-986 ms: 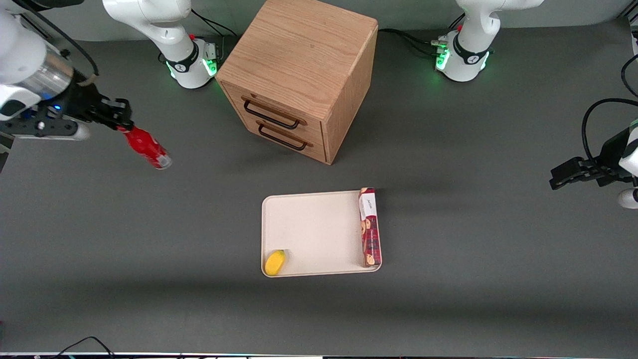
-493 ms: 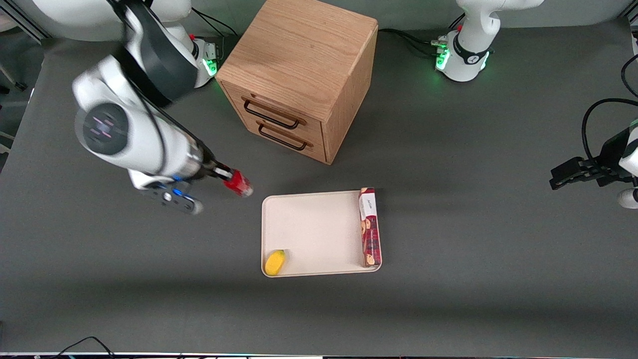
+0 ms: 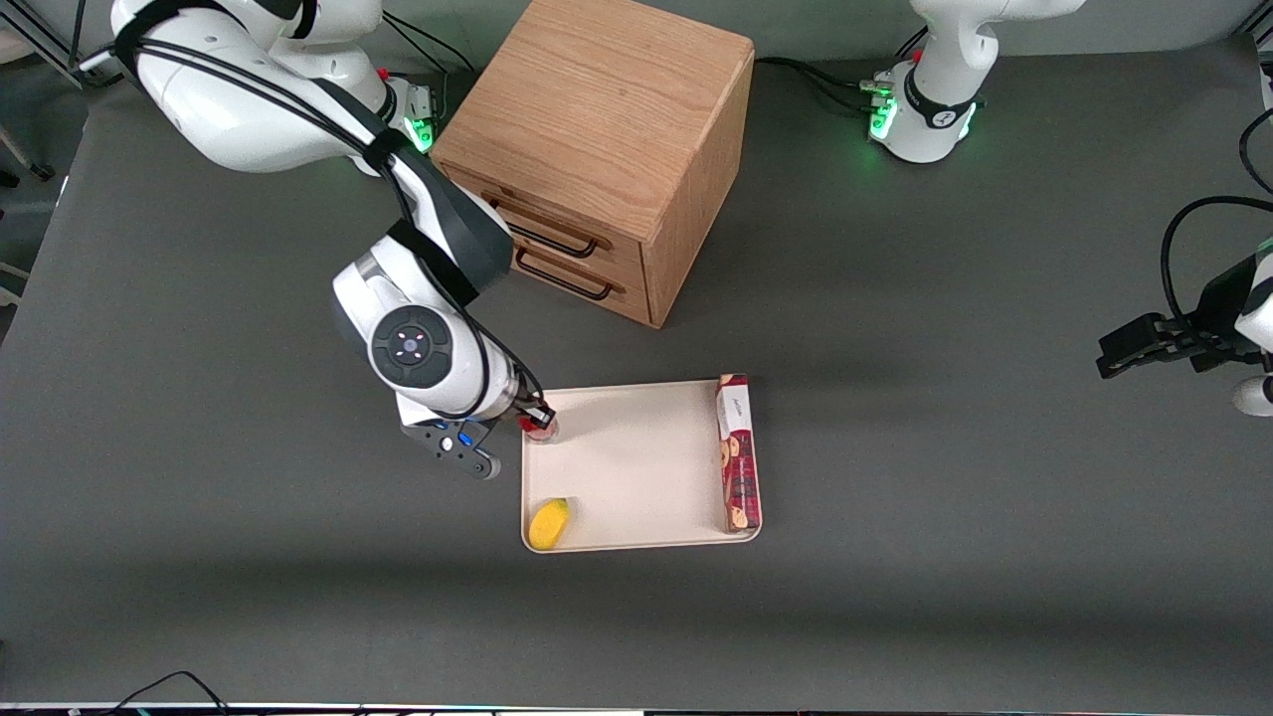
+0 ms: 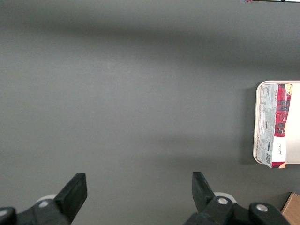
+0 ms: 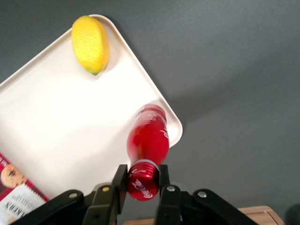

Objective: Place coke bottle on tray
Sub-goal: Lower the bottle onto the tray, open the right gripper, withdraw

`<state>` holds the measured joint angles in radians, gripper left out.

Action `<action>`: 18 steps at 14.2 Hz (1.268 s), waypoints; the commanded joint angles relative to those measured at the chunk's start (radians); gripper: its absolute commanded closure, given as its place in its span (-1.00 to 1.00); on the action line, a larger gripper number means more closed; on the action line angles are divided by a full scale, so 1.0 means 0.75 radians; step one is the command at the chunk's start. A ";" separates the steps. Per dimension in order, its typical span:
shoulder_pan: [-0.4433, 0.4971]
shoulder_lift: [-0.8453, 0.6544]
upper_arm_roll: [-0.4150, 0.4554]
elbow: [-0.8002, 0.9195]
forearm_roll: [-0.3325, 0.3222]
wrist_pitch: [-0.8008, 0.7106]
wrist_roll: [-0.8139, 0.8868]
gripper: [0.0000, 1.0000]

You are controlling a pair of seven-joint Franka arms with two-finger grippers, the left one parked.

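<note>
My right gripper (image 5: 141, 180) is shut on the red cap of the coke bottle (image 5: 149, 137), a small slim red bottle hanging base-down. In the front view the gripper (image 3: 538, 422) holds the bottle (image 3: 540, 431) just over the cream-white tray (image 3: 636, 438), at the tray's corner nearest the working arm and the drawer cabinet. The bottle's base is above the tray's rim (image 5: 173, 126) at that corner; I cannot tell whether it touches.
On the tray lie a yellow lemon (image 3: 549, 523) at its near corner and a long flat red biscuit box (image 3: 738, 452) along the edge toward the parked arm. A wooden drawer cabinet (image 3: 602, 139) stands farther from the front camera than the tray.
The right arm has swung from the working arm's end of the table to the tray, carrying the coke bottle, which now hangs upright at the tray's corner.
</note>
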<state>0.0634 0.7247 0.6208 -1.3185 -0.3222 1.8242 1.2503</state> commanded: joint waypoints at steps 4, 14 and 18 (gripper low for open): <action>-0.011 -0.015 0.021 0.001 -0.067 0.024 0.043 -0.99; -0.138 -0.724 -0.278 0.102 0.295 -0.624 -0.974 -1.00; -0.132 -1.011 -0.710 -0.262 0.413 -0.559 -1.499 -1.00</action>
<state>-0.0390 0.0742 0.1919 -1.3004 -0.0480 1.3210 0.2594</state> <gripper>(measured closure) 0.000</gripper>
